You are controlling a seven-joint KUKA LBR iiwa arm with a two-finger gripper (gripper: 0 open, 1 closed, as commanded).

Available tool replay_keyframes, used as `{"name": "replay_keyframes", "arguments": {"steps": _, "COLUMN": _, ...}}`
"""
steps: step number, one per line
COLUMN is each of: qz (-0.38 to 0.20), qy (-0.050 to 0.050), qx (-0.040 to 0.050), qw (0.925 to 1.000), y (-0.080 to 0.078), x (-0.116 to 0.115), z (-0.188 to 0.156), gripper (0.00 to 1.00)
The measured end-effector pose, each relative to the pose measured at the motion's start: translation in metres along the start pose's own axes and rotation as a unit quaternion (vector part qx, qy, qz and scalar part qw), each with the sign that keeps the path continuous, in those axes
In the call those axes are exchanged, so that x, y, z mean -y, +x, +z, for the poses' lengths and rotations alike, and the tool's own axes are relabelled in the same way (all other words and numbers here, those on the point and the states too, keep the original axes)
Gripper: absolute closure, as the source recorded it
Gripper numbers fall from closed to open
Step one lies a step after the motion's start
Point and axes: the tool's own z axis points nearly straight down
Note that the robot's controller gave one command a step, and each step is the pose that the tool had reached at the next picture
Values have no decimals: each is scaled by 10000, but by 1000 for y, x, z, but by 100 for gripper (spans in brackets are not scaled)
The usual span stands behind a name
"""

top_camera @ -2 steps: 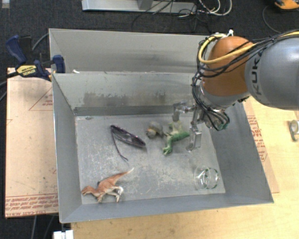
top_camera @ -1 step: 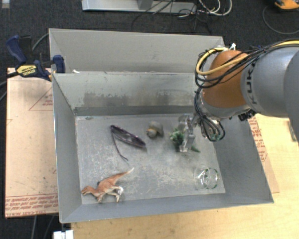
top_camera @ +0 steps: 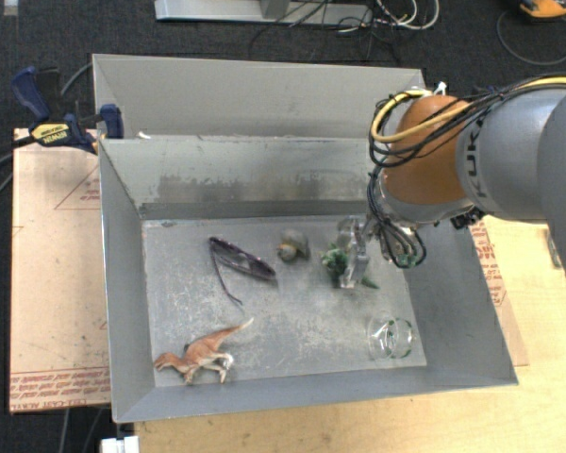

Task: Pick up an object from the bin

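Hanging low just beside the small green leafy plastic toy [top_camera: 338, 264] at mid-right, your gripper [top_camera: 359, 259] seems placed to take it, though you cannot tell whether it's spread.

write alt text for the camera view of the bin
The end effector is low at a small green thing, right of middle in the grey bin. Elsewhere on the floor: a dark feather-like piece, a small brownish lump, a clear round thing, and a tan toy dinosaur front left.

Grey arm [top_camera: 524, 154], orange wrist cover [top_camera: 426, 149], yellow and black cables [top_camera: 389, 121].
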Motion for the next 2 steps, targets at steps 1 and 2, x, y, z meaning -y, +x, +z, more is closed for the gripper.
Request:
{"name": "replay_keyframes", "arguments": {"steps": 1, "qz": 79, "qy": -6, "qx": 21, "qw": 10000, "y": -12, "x": -2, "z": -92, "gripper": 100}}
{"name": "replay_keyframes", "arguments": {"steps": 2, "qz": -227, "qy": -1, "qx": -1, "qw": 9997, "y": -11, "x": -2, "z": -168, "gripper": 100}}
